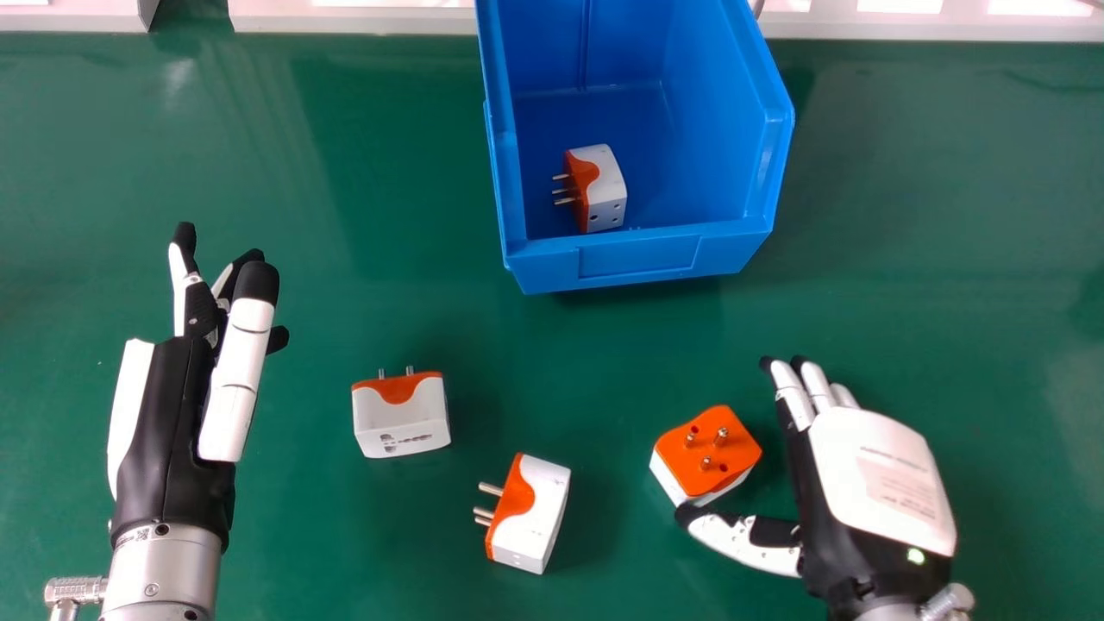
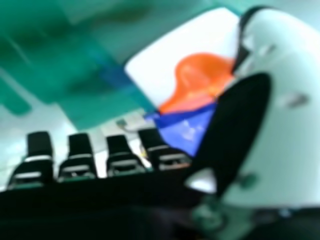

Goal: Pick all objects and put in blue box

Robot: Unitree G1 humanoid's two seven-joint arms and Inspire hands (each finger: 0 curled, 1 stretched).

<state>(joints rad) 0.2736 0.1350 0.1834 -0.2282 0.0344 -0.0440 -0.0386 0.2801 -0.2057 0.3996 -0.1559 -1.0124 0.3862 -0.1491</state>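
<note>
Closely poising an unclenched right hand (image 1: 880, 479) beside an upturned adapter (image 1: 709, 453)

Stretching the right hand's fingers out straight, gripping nothing, and aiming its thumb (image 1: 746, 539) at the near corner of the upturned adapter. Seeing the white and orange sides of that adapter close by the thumb in the right hand view, but not being able to tell whether the two are touching. Looking at the orange face turned up, prongs upright, on the green table (image 1: 975, 285). Finding a middle adapter (image 1: 543, 509) between the hands, pointing its prongs leftward, and a left adapter (image 1: 401, 423) nearer the left hand (image 1: 177, 414), aiming its prongs toward the far side. Relaxing that hand too, well apart from the blue box (image 1: 638, 257). Spotting a fourth adapter (image 1: 608, 185) lying inside the box near the front wall, pointing its prongs leftward.
</note>
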